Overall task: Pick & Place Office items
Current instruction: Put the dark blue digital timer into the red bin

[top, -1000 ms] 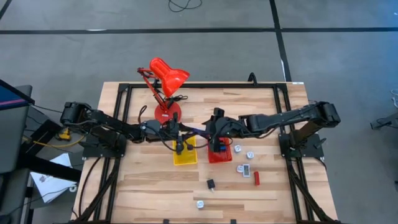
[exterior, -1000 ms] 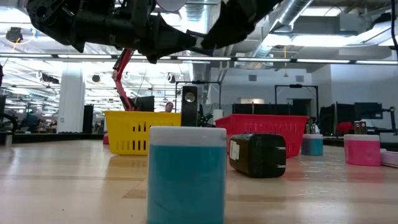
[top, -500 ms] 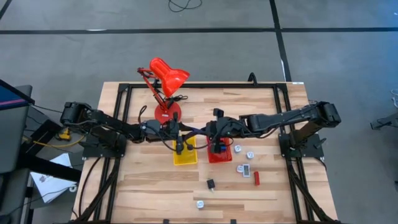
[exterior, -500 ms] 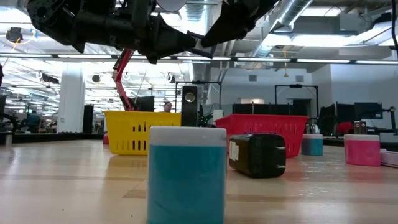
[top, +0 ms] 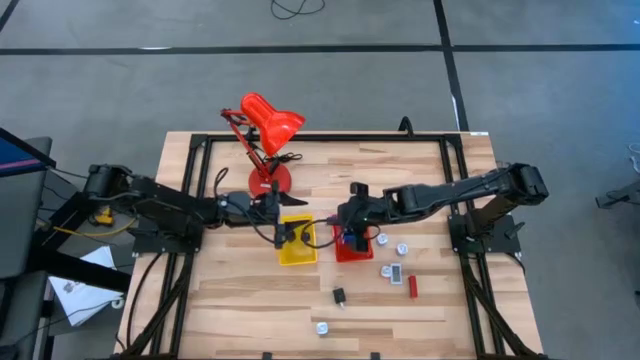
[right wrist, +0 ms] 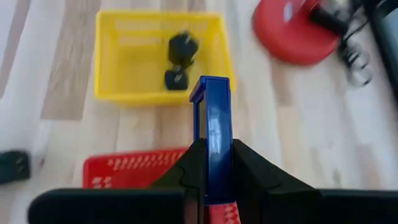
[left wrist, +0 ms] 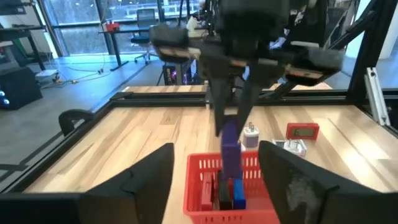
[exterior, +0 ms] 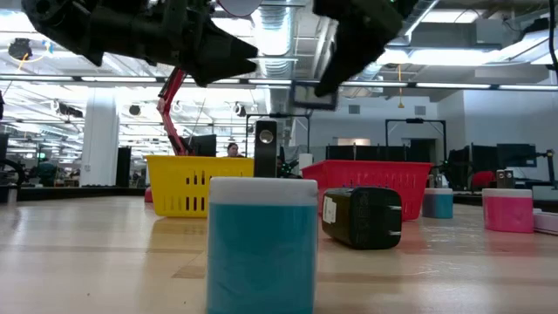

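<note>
Release is the step in hand: the right hand [right wrist: 211, 163] is clenched on a flat blue rectangular office item [right wrist: 213, 127], holding it upright above the red square plastic tray [top: 352, 246] at mid-desk. In the left wrist view the blue piece [left wrist: 231, 146] hangs over red and blue pieces already lying in that tray [left wrist: 233, 205]. To do this well, I judge the hand should come lower inside the tray walls before letting go, so the thin piece does not tip over the rim, and place it beside the pieces already there, not on their edges. The left hand [top: 281, 236] hovers over the yellow square plastic tray [top: 297, 254] with its fingers [left wrist: 143, 180] parted and nothing between them; two black roundish bits [right wrist: 179, 61] lie inside. Several small items [top: 391, 272] wait on the wooden desk [top: 230, 310] near the red tray.
</note>
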